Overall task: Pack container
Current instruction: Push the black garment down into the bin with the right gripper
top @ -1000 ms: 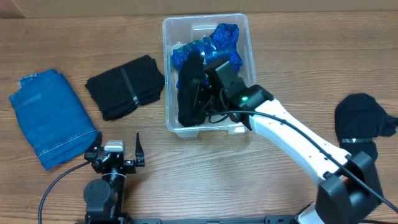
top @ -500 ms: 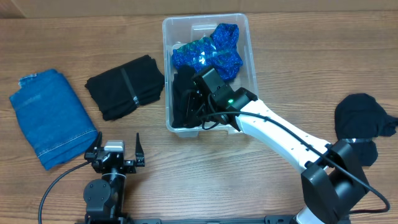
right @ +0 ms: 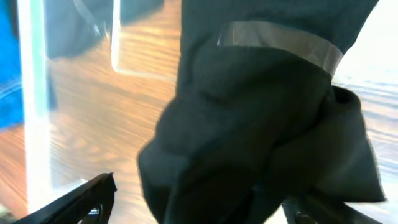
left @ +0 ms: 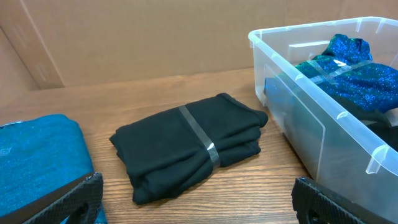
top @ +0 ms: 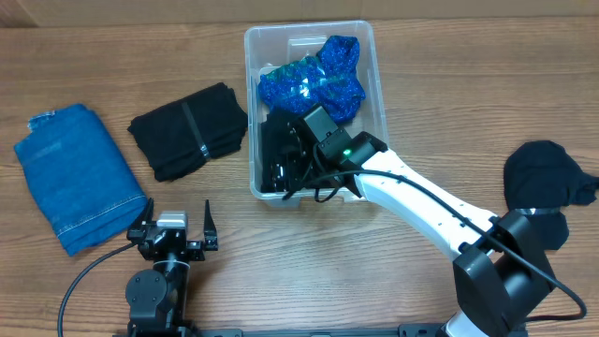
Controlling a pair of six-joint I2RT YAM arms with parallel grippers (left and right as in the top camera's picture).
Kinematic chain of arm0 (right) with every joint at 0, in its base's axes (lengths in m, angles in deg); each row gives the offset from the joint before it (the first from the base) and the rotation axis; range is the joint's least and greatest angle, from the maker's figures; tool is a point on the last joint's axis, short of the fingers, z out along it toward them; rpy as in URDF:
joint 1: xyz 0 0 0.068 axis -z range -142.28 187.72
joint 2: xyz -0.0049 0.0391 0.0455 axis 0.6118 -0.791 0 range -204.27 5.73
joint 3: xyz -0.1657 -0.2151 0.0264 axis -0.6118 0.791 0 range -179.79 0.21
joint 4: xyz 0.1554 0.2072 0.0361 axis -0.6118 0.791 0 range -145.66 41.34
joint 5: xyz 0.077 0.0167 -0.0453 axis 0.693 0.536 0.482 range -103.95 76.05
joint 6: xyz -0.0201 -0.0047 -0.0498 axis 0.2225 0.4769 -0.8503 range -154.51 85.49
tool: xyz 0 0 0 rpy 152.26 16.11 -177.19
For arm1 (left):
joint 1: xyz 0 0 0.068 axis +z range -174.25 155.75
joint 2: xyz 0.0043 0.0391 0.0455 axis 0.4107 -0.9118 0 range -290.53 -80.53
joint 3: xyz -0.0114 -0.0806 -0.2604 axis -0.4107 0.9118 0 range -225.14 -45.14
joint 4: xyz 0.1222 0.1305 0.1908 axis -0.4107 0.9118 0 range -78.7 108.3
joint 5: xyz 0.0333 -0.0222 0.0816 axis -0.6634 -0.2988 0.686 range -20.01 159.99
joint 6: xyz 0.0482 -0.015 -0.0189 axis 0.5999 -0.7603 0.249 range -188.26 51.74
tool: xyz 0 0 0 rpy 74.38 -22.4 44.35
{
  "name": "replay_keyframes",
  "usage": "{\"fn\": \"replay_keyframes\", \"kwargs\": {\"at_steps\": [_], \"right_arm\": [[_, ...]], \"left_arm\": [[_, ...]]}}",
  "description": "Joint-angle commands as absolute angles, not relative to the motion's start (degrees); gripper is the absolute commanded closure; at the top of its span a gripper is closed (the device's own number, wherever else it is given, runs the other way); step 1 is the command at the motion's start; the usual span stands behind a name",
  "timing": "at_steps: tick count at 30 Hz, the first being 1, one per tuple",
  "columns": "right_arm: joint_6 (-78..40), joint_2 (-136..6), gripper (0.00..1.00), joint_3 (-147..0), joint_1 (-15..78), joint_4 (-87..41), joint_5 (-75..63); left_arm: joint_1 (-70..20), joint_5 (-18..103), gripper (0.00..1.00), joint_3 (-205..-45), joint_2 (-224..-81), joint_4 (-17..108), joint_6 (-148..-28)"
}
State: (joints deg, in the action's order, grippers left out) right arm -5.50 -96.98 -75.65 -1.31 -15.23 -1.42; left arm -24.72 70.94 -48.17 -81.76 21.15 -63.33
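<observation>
The clear container (top: 309,26) stands at the table's back middle. In its far half lies a shiny blue garment (top: 314,82). A black folded garment (top: 274,150) with a tape band lies in its near half. My right gripper (top: 285,170) reaches down into the container over that garment. In the right wrist view the black garment (right: 261,124) fills the space ahead of the right gripper (right: 205,208), whose jaws stand wide apart and open. My left gripper (top: 173,225) rests open near the front edge; in its wrist view the left gripper (left: 199,208) has nothing between its fingers.
A second black folded garment (top: 189,129) lies left of the container, and a folded blue denim piece (top: 80,178) lies at the far left. A dark crumpled garment (top: 543,183) sits at the right edge beside the right arm's base.
The right gripper came down into the container's near half with the black garment and opened, letting it go. The left arm has not moved.
</observation>
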Motion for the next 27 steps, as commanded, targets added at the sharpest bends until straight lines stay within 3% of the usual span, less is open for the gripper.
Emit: {"fn": "replay_keyframes", "kwargs": {"at_steps": [1,7,9,10,13,14,15,27], "right_arm": [[-11.0,-96.6,0.11,-80.1,-1.0,-10.4,-8.2],[-14.0,-96.6,0.10,-89.5,-1.0,-2.1,-13.5],[-14.0,-96.6,0.15,-89.8,-1.0,-2.0,-14.0],[-14.0,-96.6,0.25,-89.8,-1.0,-2.0,-13.9],[-14.0,-96.6,0.74,-89.8,-1.0,-2.1,-13.9],[-14.0,-96.6,0.85,-89.8,-1.0,-2.3,-13.9],[-14.0,-96.7,0.90,-89.8,-1.0,-2.6,-13.9],[-14.0,-103.1,0.93,-89.8,-1.1,-4.8,-13.9]], "left_arm": [[-25.0,71.5,0.00,-47.9,-81.6,21.0,-62.0],[-25.0,71.5,0.00,-47.9,-81.6,21.0,-62.0],[-25.0,71.5,0.00,-47.9,-81.6,21.0,-62.0],[-25.0,71.5,0.00,-47.9,-81.6,21.0,-62.0],[-25.0,71.5,0.00,-47.9,-81.6,21.0,-62.0],[-25.0,71.5,0.00,-47.9,-81.6,21.0,-62.0],[-25.0,71.5,0.00,-47.9,-81.6,21.0,-62.0],[-25.0,71.5,0.00,-47.9,-81.6,21.0,-62.0]]}}
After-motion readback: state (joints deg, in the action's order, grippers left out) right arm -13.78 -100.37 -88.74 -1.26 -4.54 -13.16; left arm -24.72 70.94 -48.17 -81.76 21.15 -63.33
